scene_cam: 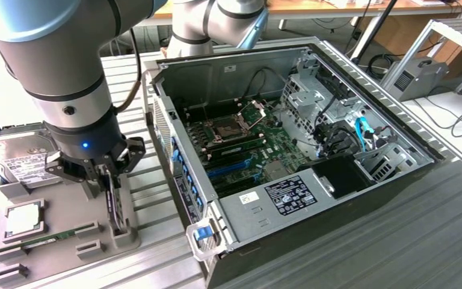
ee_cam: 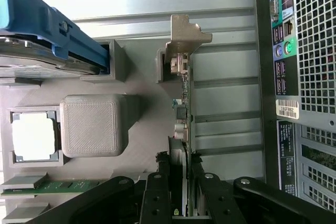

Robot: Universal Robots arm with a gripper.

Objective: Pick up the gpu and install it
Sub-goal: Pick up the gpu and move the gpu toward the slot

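The gpu (scene_cam: 118, 208) stands on edge in a slot of the grey holder tray (scene_cam: 58, 201), at the exterior view's left, beside the open computer case (scene_cam: 295, 150). In the wrist view the gpu (ee_cam: 181, 106) shows as a thin dark card with a silver end bracket (ee_cam: 185, 34). My gripper (scene_cam: 106, 182) is straight above it. Its two black fingers (ee_cam: 157, 184) straddle the card's near end, and the gripper (ee_cam: 177, 167) is shut on the card's sides. The card still sits in its slot.
On the tray lie a silver hard drive (scene_cam: 18, 158), a CPU (scene_cam: 24, 220) and a green RAM stick (scene_cam: 50, 240). The case's motherboard (scene_cam: 243, 158) is exposed, with cables and drive cages at the exterior view's right. The case's rear panel (ee_cam: 307, 72) stands close beside the tray.
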